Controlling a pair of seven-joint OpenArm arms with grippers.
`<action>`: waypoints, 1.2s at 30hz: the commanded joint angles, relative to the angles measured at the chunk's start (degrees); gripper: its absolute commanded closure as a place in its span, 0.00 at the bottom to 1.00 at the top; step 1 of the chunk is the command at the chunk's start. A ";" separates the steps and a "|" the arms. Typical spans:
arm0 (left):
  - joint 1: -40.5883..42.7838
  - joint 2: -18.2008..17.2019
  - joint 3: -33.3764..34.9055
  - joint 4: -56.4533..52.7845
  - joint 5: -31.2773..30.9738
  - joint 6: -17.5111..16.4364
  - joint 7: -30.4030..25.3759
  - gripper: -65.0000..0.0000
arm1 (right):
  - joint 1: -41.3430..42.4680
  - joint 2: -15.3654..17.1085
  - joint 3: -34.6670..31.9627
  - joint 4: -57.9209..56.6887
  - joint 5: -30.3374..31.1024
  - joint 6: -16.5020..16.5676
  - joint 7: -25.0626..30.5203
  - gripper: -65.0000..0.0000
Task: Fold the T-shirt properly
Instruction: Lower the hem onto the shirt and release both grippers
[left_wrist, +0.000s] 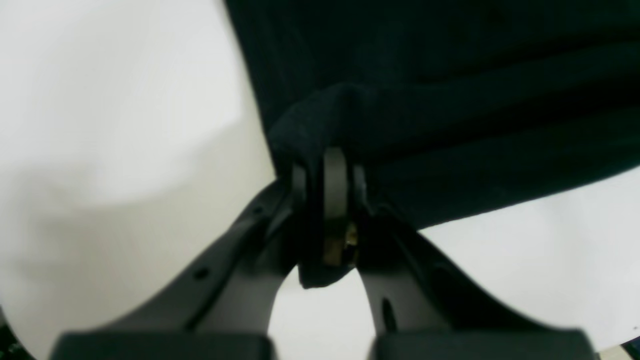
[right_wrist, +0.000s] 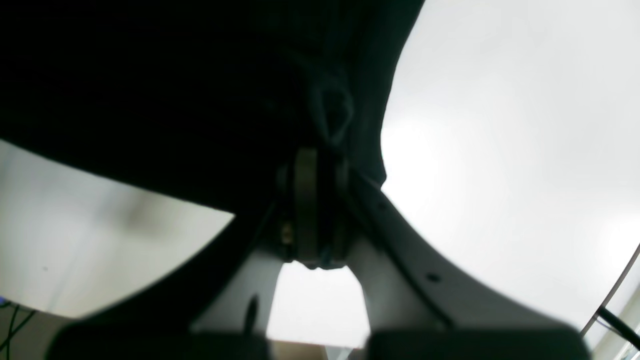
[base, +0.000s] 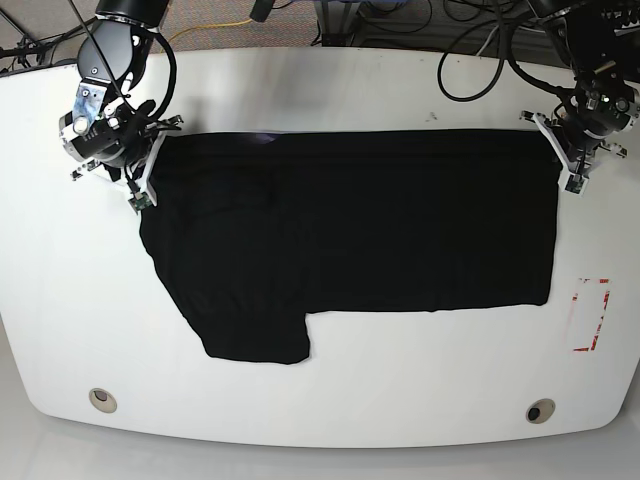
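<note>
1. Black fabric T-shirt (base: 350, 230) lies spread across the white worktop (base: 330, 390), long edge running side to side, w/ one sleeve sticking out toward the front edge on the base view's left.
2. Left end effector (left_wrist: 327, 165) is clamped on a bunched bit of the shirt's corner; cloth pokes out below the closed jaws in the left wrist view.
3. Right end effector (right_wrist: 315, 165) is likewise pinched tight on shirt fabric at the opposite far corner, near the sleeve end.
4. Both held corners sit at the shirt's far edge, well apart.
5. Red-marked outline (base: 592, 315) sits on the worktop just beside the shirt's near corner, on the left arm's side.
</note>
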 joint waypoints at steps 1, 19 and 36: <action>-0.27 -2.20 -0.40 -0.73 0.90 0.58 -0.26 0.88 | -1.00 1.37 0.62 0.82 -1.12 -0.07 -0.01 0.88; -3.17 -2.47 -3.65 6.39 -9.03 0.58 2.46 0.40 | -3.55 1.19 13.63 5.48 6.97 -0.07 -0.10 0.24; -3.61 -3.26 -3.56 4.98 -18.09 0.58 6.51 0.40 | -3.73 -2.59 24.79 4.16 27.63 -0.07 -4.05 0.24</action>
